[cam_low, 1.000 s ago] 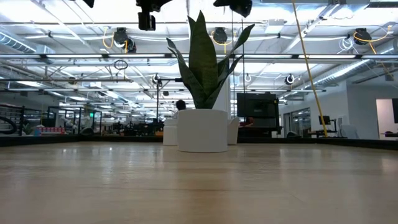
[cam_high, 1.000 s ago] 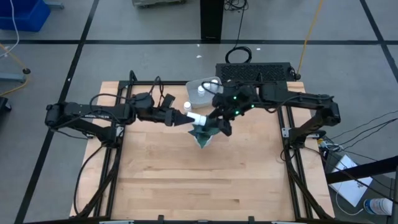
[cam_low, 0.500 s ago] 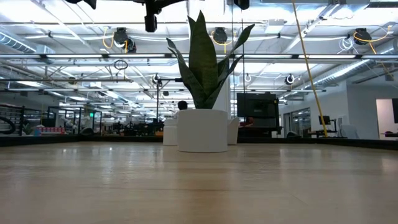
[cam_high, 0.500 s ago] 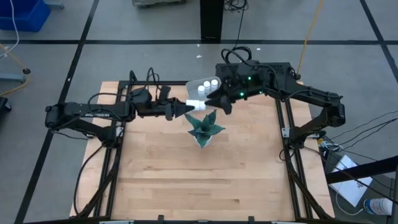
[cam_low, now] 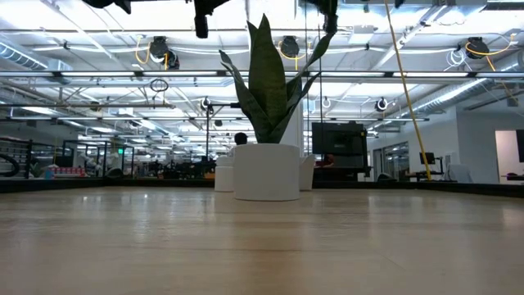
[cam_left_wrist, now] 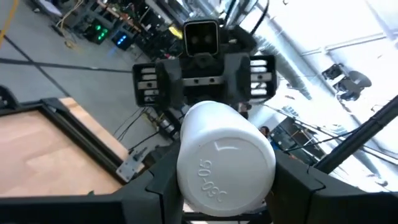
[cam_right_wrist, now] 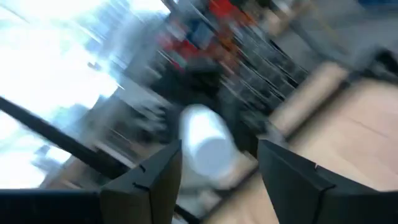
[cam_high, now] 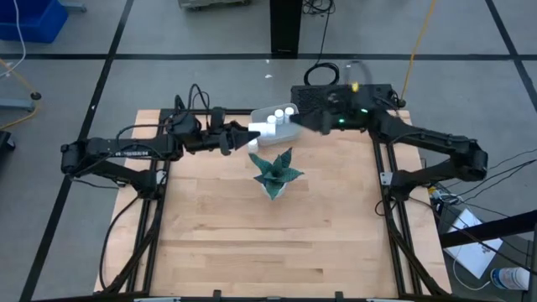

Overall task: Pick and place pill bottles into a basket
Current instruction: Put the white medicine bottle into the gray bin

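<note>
My left gripper [cam_high: 249,138] is shut on a white pill bottle [cam_high: 259,136] in the air, just by the near left corner of the pale basket [cam_high: 256,115]. Three more white pill bottles [cam_high: 284,111] stand in the basket. My right gripper [cam_high: 295,126] hovers at the basket's right side, open with nothing between its fingers [cam_right_wrist: 152,180]. In the right wrist view the held bottle [cam_right_wrist: 204,146] shows blurred beyond them. In the left wrist view, the bottle [cam_left_wrist: 225,160] fills the gap between my left fingers, and the right arm's hand faces it. My left gripper pinches the pill bottle's round side wall [cam_left_wrist: 184,171] between its two fingers [cam_left_wrist: 158,190]. The fingers come about level from the table's left and lie along the bottle. One flat end [cam_left_wrist: 224,177], with embossed figures, faces back at the wrist. The bottle is lifted clear.
A green spiky plant [cam_high: 275,172] in a white pot [cam_low: 266,172] stands on the wooden table [cam_high: 252,243] just near of both grippers. A black box [cam_high: 344,96] sits at the far edge behind the right arm. The table's near half is bare wood.
My right gripper has drawn back from the bottle over the plant toward the far right and has turned. My left gripper, still shut on the bottle, has carried it from above the plant toward the far edge, up to the basket, rolling a little.
</note>
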